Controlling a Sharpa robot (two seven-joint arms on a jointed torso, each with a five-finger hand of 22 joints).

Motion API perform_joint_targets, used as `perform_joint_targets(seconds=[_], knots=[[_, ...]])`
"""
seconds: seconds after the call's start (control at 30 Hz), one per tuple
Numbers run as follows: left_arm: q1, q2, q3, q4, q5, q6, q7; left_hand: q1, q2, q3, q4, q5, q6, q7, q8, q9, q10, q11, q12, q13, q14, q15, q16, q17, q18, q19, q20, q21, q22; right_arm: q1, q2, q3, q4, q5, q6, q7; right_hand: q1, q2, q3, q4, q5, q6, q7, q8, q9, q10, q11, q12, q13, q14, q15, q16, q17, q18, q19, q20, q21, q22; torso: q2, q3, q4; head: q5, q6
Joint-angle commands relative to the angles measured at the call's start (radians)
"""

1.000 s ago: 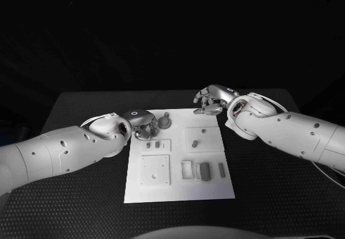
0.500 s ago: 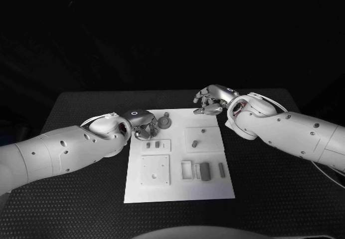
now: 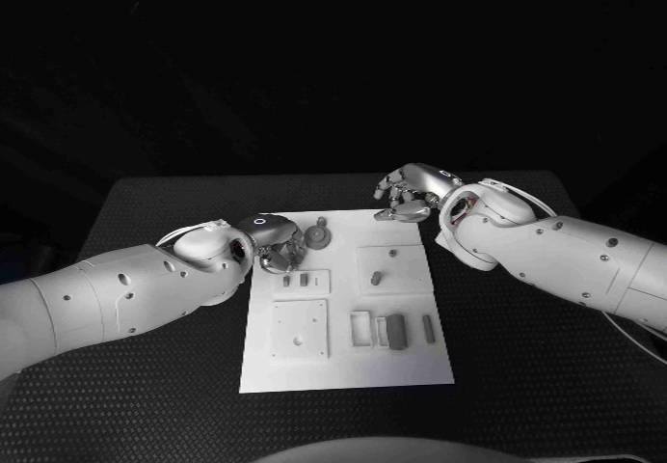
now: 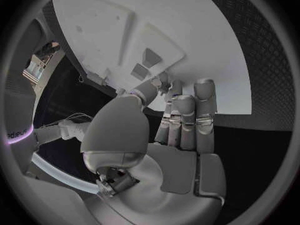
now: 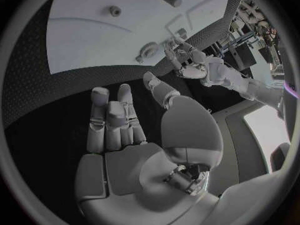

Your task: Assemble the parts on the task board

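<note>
Reaching in from the left, the robot's left silver hand point(image 3: 274, 241) sits at the far left corner of the flat white rectangular task board point(image 3: 348, 371), fingers curled downward beside a small round grey part point(image 3: 320, 234) standing on the board; whether it grips anything I cannot tell. In the left wrist view that hand point(image 4: 178, 120) has its fingers side by side, tips at the board's edge point(image 4: 206, 45). Nearer the middle of the board lie small grey block parts point(image 3: 396, 330) in shallow recesses. At the far right corner, the right silver hand point(image 3: 411, 196) hovers with fingers bent inward; the right wrist view shows it point(image 5: 119, 122) holding nothing, fingers loosely apart above the black table point(image 5: 37, 85).
</note>
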Motion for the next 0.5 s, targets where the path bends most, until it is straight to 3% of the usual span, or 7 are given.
perform_joint_targets(seconds=[0.03,0.5], knots=[[0.001,-0.001,0.001,0.002,0.0,-0.004,-0.005,-0.001,-0.01,-0.008,0.001,0.001,-0.013,-0.006,-0.006,-0.002,-0.009,-0.002,-0.001,0.002,-0.005,0.001,0.0,0.002,0.124,-0.003,0.006,-0.005,0.019,0.0,-0.001,0.0,0.001,-0.002,0.001,0.006,-0.001,0.006,0.0,-0.008,0.001,-0.005,0.008,-0.004,0.001,0.007,0.001,-0.006,-0.002,-0.001,0.002,-0.004,-0.001,0.028,-0.001,-0.01,-0.001,0.014,0.0,0.0002,0.0003,0.0,-0.001],[0.001,-0.008,0.001,0.006,0.003,-0.028,-0.006,0.001,-0.018,-0.016,0.005,-0.001,-0.049,-0.011,-0.017,-0.004,-0.009,-0.003,0.002,0.008,-0.002,0.0,0.001,0.003,0.128,0.0,0.007,-0.006,0.019,0.0,-0.002,0.0,0.002,-0.002,0.0,0.007,-0.001,0.006,0.0,-0.008,0.001,-0.005,0.008,-0.005,0.001,0.007,0.001,-0.006,-0.002,-0.001,0.002,-0.004,-0.001,0.028,0.0,-0.01,-0.001,0.014,0.0,-0.0007,0.0007,-0.001,-0.001]])
